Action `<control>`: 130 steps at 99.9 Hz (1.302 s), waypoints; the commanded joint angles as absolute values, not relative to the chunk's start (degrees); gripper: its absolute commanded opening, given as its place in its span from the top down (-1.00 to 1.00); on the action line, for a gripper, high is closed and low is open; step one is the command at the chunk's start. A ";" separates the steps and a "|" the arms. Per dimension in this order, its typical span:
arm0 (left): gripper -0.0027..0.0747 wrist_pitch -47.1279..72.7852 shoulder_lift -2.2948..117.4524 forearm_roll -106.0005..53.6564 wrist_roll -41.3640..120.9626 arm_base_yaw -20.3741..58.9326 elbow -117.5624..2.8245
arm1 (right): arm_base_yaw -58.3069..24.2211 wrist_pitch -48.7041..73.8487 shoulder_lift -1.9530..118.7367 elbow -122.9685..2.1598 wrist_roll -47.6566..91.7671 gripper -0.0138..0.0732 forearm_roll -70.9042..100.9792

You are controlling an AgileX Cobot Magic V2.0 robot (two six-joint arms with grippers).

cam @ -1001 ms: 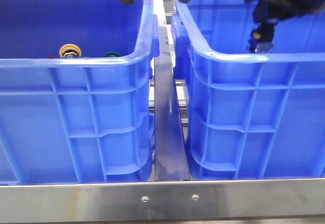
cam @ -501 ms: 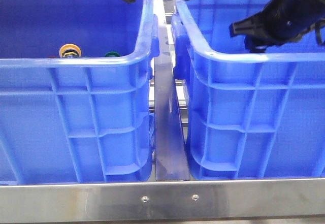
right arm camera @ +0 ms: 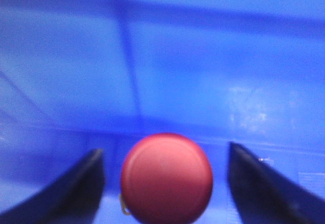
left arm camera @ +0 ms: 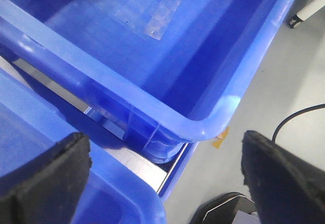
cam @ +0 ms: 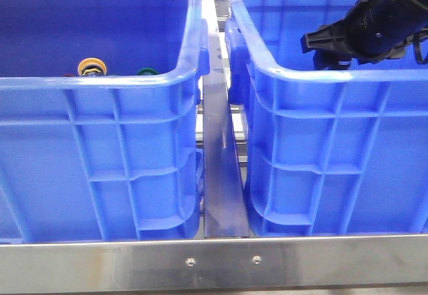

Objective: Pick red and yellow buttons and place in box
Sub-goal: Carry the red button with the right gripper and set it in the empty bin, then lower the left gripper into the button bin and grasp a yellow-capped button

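The red button is lying between the right gripper's spread jaws, apart from both, inside the right box. The yellow button is peeking over the left box's rim, mostly hidden. The left gripper's jaws are gaping, holding nothing.

The right claw sits inside the right box, a button between its spread fingers, while the left box lies well off to its left, holding other buttons
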State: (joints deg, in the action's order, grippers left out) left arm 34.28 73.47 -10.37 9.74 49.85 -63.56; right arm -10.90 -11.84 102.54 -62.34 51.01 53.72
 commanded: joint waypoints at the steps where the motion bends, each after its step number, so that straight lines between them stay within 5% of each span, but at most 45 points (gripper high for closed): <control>1: -0.53 30.62 71.96 -11.52 9.78 50.32 -65.36 | -10.70 -14.13 99.44 -64.09 51.34 -0.61 53.33; 48: -0.53 30.62 71.96 -11.52 9.78 50.32 -65.36 | -10.70 -12.92 76.87 -49.22 51.34 -0.58 56.08; 58: -0.53 30.53 71.96 -11.52 9.78 50.20 -65.36 | -10.70 -9.91 69.28 -44.53 51.34 -0.35 56.08; 87: -0.53 29.06 71.96 -10.86 8.49 49.81 -65.36 | -10.70 0.00 46.10 -31.94 51.34 0.75 56.08; 130: -0.53 30.98 70.98 -10.49 -2.49 33.71 -65.36 | -10.70 5.77 25.38 -22.45 51.34 0.84 56.24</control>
